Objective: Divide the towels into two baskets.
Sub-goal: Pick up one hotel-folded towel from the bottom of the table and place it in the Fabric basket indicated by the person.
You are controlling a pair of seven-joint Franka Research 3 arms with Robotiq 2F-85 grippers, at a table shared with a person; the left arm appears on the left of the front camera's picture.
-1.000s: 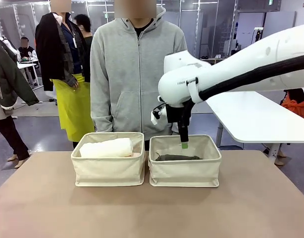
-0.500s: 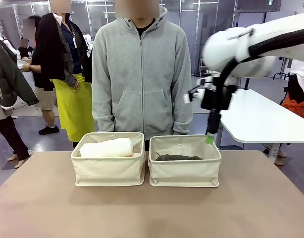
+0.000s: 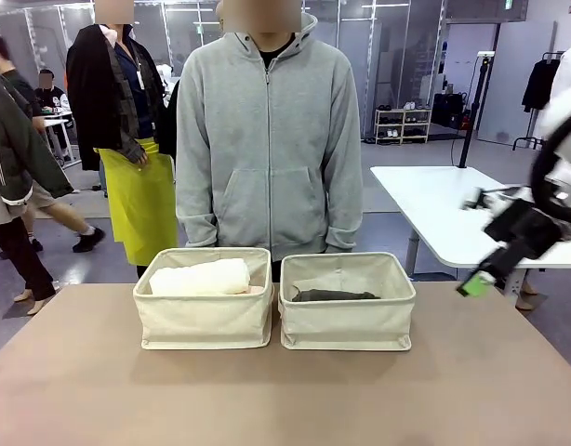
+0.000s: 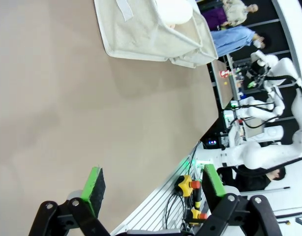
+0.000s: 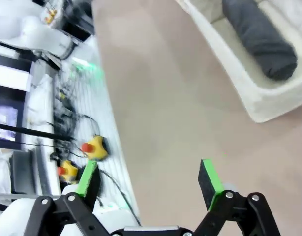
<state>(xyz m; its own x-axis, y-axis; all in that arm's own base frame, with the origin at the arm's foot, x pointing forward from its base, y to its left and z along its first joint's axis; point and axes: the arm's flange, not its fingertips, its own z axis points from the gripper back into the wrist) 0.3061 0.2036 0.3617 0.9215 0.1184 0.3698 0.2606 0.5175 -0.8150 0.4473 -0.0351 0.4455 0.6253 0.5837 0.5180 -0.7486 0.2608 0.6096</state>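
Both my right gripper (image 5: 148,179) and left gripper (image 4: 153,184) gape wide, empty; dark grey towel (image 3: 334,295) lies in right basket (image 3: 347,323).

Your front camera faces the person across the worktop (image 3: 285,400); both wrist cameras look down on that worktop.

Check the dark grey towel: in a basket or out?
In. The dark grey towel lies inside the right-hand basket, below its rim.
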